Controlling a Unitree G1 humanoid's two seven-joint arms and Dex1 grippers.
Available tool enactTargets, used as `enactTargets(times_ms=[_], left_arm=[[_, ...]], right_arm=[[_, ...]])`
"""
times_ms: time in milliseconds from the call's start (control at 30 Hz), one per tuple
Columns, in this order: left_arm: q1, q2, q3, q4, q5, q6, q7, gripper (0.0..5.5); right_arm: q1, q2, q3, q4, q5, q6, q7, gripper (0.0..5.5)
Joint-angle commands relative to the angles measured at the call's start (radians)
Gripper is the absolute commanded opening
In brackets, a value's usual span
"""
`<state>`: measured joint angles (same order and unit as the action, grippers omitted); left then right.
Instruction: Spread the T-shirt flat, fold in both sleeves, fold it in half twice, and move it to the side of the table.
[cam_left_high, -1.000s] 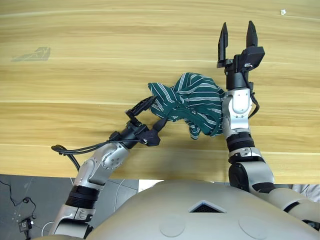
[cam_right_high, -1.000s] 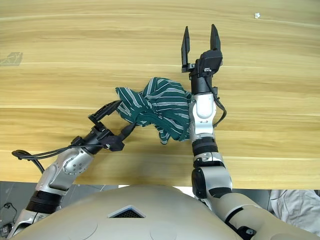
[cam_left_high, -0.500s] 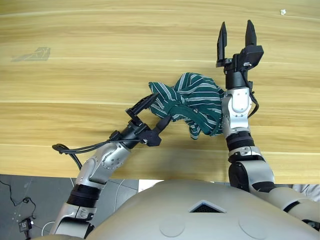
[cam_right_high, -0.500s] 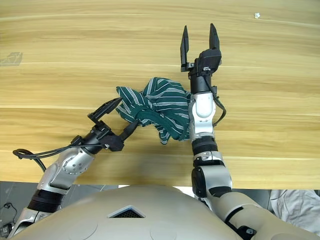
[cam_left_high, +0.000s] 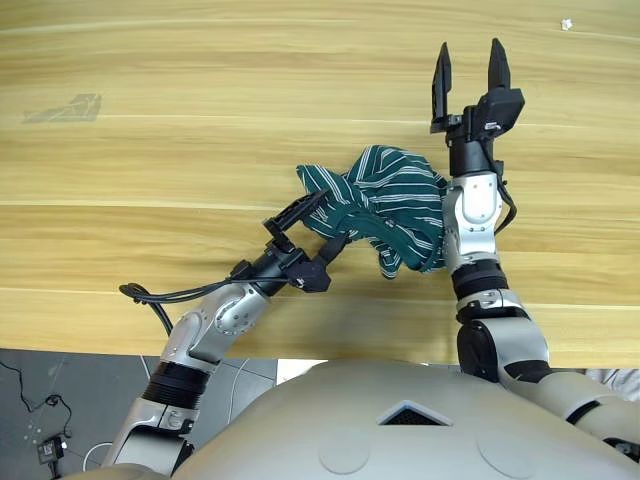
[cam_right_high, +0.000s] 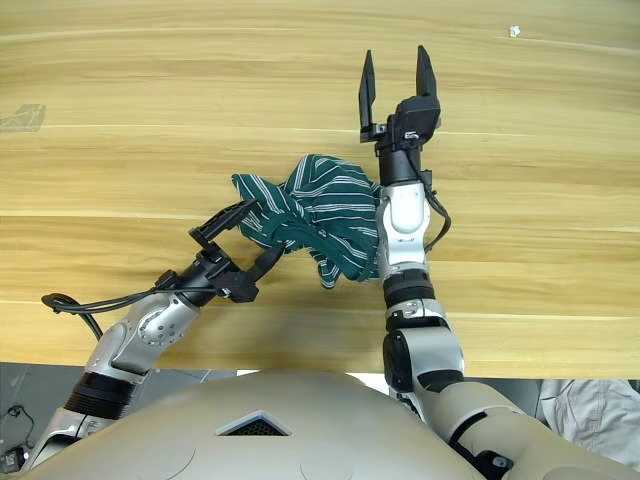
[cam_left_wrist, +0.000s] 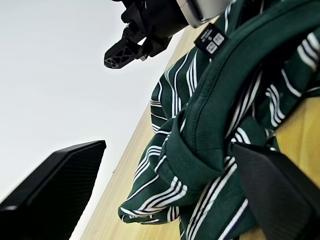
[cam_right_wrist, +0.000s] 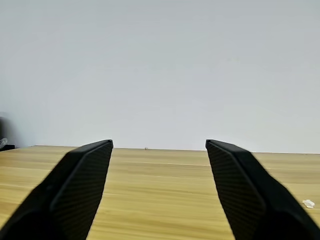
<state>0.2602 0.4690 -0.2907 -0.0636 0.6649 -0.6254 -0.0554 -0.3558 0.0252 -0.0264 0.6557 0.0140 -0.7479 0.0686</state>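
- Your left tool (cam_left_high: 330, 218) is spread wide, with a finger on either side of the T-shirt's near-left edge and nothing pinched yet.
- The T-shirt (cam_left_high: 385, 203) sits bunched in a heap mid-counter (cam_left_high: 180, 110), up against your right forearm. It looks light and limp, likely to slump and drag. I'd pinch the collar band or a hem, not a loose fold.
- Your right tool (cam_left_high: 469, 55) is released, fingers apart, just beyond the heap and holding nothing.

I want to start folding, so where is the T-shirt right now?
In the left eye view the T-shirt lies bunched on the table, the left hand at its left edge and the right arm along its right side.
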Motion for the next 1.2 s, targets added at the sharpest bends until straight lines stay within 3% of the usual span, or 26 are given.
enactTargets(times_ms=[33, 567, 1033, 1200], left_arm=[[-0.018, 0.008, -0.017, 0.031, 0.024, 0.022, -0.011, 4.66], [-0.037, 0.017, -0.025, 0.041, 0.023, 0.033, -0.004, 2.16], [0.012, 0.093, 0.0, -0.035, 0.014, 0.038, -0.042, 0.04], [-0.001, 0.094, 0.001, -0.028, 0.014, 0.038, -0.046, 0.04]], right_arm=[[-0.017, -0.005, 0.004, 0.02, -0.011, -0.005, 0.001, 3.46], [-0.025, -0.005, 0.005, 0.037, -0.012, -0.014, 0.001, 3.5], [-0.025, -0.006, 0.005, 0.042, -0.015, -0.017, -0.001, 3.5], [-0.029, -0.001, 0.009, 0.048, -0.017, -0.02, 0.0, 3.5]])
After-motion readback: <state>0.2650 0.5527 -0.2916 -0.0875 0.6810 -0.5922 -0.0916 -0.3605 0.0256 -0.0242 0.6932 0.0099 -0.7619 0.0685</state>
